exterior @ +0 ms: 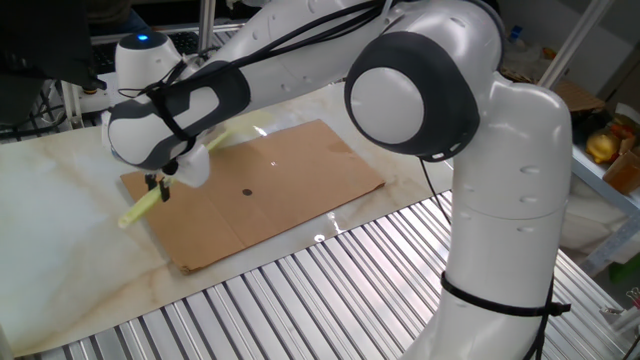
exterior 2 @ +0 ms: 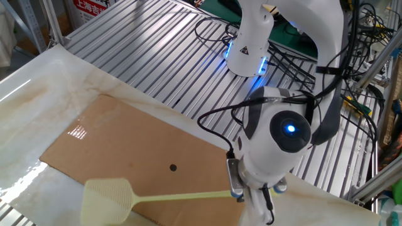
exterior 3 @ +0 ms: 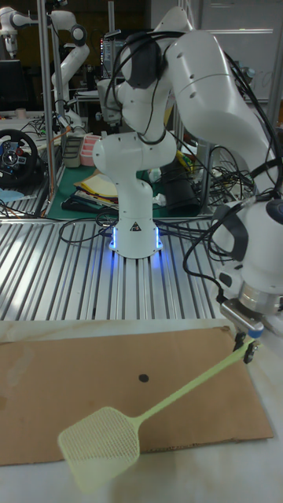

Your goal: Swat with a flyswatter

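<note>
The pale yellow-green flyswatter (exterior 2: 107, 199) is held by the end of its handle in my gripper (exterior 2: 237, 196), which is shut on it. Its mesh head (exterior 3: 98, 448) hangs over the front edge of the brown cardboard sheet (exterior 3: 79, 377), past the small black dot (exterior 3: 143, 378). My gripper (exterior 3: 245, 346) sits above the sheet's right corner. In the one fixed view the arm hides most of the flyswatter (exterior: 140, 208); only the handle's tail and a short stretch show beside my gripper (exterior: 160, 185). The black dot (exterior: 246, 192) lies bare on the cardboard (exterior: 290, 170).
The cardboard lies on a pale marble-patterned tabletop (exterior 2: 38, 107). Behind it runs a ribbed metal surface (exterior 2: 144, 50) carrying the arm's base (exterior 2: 248, 53) with a blue light and loose black cables (exterior 2: 295, 69). Shelves with clutter stand at the right (exterior: 610, 150).
</note>
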